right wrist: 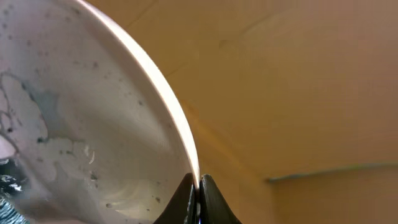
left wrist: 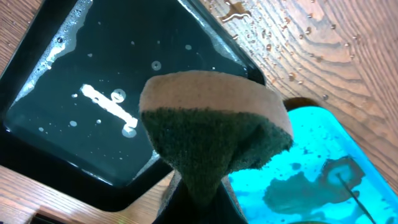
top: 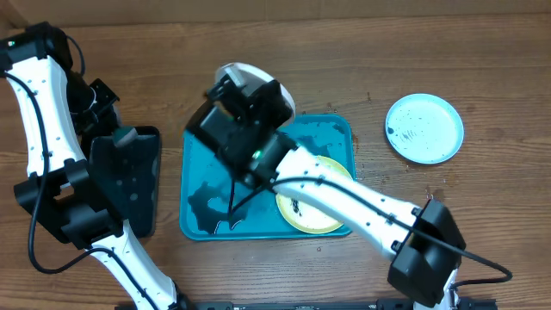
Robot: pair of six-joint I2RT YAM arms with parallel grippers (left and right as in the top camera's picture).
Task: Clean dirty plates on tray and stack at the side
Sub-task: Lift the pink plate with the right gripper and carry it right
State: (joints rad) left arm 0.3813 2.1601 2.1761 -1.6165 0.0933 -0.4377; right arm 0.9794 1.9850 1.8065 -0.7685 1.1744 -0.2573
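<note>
My right claw (right wrist: 198,186) is closed tight on the rim of the white plate (right wrist: 93,124), tilting it above the tray's (top: 340,142) 12 o'clock edge for wiping. My left claw (left wrist: 199,205) clamps the sponge (left wrist: 211,137) at 9 o'clock, over the black tray (top: 129,185).

Setting: robot-manipulation lab bench, staged as a dishwashing station. Evidence: two white-and-black arms (top: 362,202) share one wood-grain table (top: 482,52). Left gripper (left wrist: 199,208) pinches a sponge (left wrist: 214,143) above a black tray (left wrist: 74,74) of water. Right gripper (right wrist: 198,190) clamps a smeared white plate (right wrist: 81,112). Turquoise tray (top: 336,133) lies just beneath it, blue plate (top: 424,128) well off to its right. Surrounding room not visible.
</note>
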